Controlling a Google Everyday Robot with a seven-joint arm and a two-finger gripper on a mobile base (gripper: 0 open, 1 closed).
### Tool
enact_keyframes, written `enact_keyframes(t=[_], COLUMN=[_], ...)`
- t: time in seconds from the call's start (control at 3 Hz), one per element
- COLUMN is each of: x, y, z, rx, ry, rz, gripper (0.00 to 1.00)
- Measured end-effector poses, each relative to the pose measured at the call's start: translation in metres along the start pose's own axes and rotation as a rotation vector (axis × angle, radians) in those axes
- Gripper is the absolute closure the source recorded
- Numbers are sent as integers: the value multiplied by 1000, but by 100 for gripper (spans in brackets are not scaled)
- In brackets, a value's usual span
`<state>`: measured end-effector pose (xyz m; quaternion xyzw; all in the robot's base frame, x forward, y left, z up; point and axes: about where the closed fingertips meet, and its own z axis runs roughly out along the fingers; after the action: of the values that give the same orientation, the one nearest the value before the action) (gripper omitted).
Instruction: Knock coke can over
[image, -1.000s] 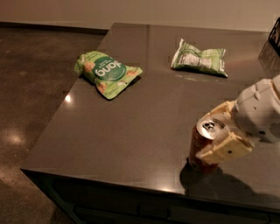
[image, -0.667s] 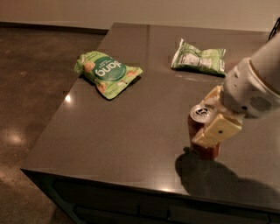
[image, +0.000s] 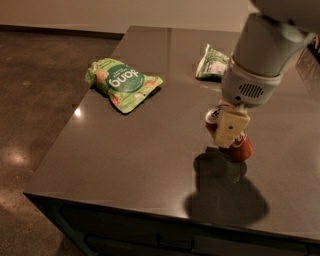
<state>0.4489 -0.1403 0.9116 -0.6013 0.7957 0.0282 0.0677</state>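
Tilted sharply over the right part of the bench, partly hidden behind the cream end effector and touching it: the coke can, silver top up and to the left, red-orange body slanting down to the right past the end effector's lower edge. The end effector is closed on the can, holding it. Dark, glossy bench top with a shadow pooled under the can, a green snack bag lying well apart at the far left, another bag at the far side behind the grey arm, polished dark floor to the left.
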Motion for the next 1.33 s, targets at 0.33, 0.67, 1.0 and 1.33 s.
enact_keyframes(t=[0.33,0.67,1.0,1.33], x=[2,0,-1,-6], y=[-21,-34,-44,-49], z=[12,21,29,29], rx=[18,42,56,79], ry=[132,227,281,259], rz=[-4,-17,-21,-24], gripper=[85,62,38,16])
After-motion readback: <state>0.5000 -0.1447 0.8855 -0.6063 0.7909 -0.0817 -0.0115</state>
